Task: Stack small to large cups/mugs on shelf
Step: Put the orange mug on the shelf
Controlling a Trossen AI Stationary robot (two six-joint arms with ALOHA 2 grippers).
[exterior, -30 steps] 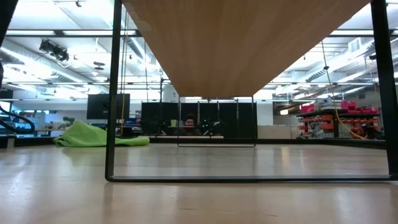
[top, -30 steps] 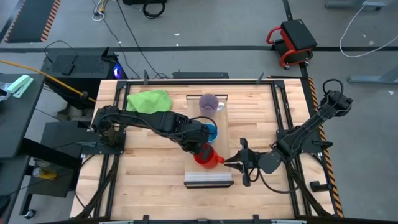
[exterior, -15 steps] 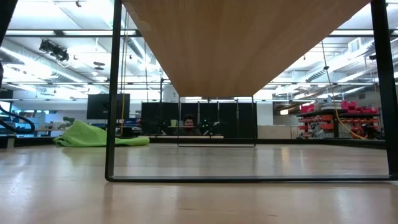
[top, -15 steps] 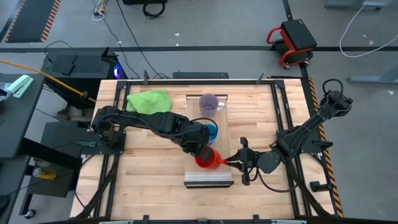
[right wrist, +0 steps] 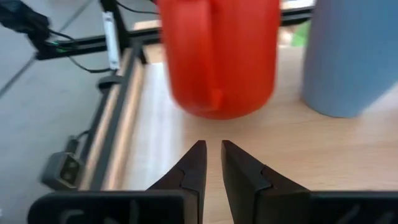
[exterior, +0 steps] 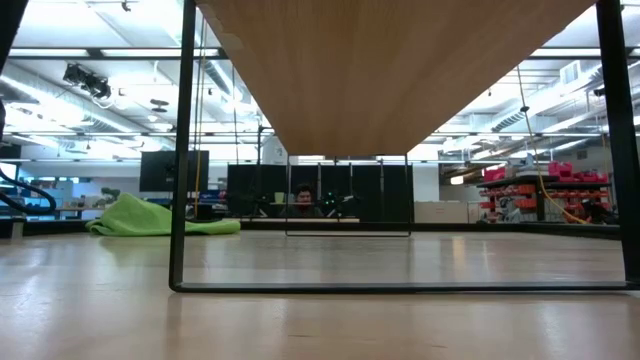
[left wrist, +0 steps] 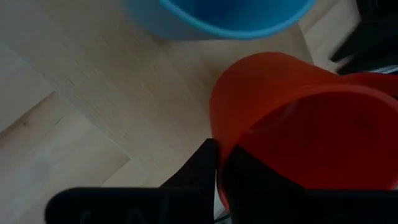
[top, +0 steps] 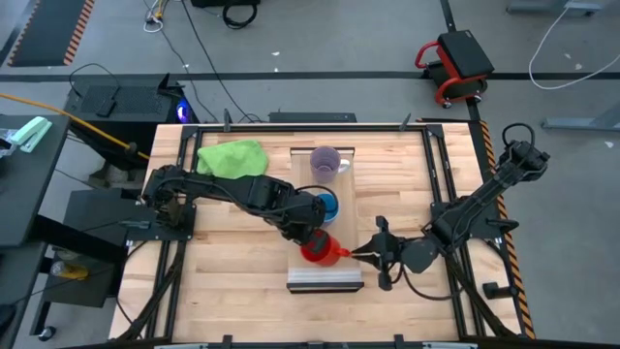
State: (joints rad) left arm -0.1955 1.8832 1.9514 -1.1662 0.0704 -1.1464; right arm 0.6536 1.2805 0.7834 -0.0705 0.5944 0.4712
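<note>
The red mug (top: 318, 250) is over the near part of the shelf (top: 303, 184), next to its grey metal strip (top: 325, 282); whether its bottom rests on the board I cannot tell. My left gripper (top: 312, 236) is shut on it. The blue cup (top: 328, 205) stands at mid-shelf and the purple mug (top: 326, 161) at the far end. My right gripper (top: 368, 255) is slightly open and empty, level just right of the red mug. Its fingertips (right wrist: 211, 155) point at the mug's handle (right wrist: 214, 74) without touching it. My left gripper holds the red mug by its wall at the rim (left wrist: 219, 134), one finger (left wrist: 202, 168) outside and the other inside the mug. The fingers come from the far left, slanting down. The mug sits tilted in the wrist view, its handle toward my right gripper.
A green cloth (top: 232, 158) lies at the far left of the table and also shows in the low view (exterior: 160, 215). The shelf (exterior: 400, 70) stands raised on a black metal frame (exterior: 182, 150). A person sits far behind the table (exterior: 303, 197).
My left gripper has kept the red mug in about the same place, staying shut on it. My right gripper has stayed beside the mug.
</note>
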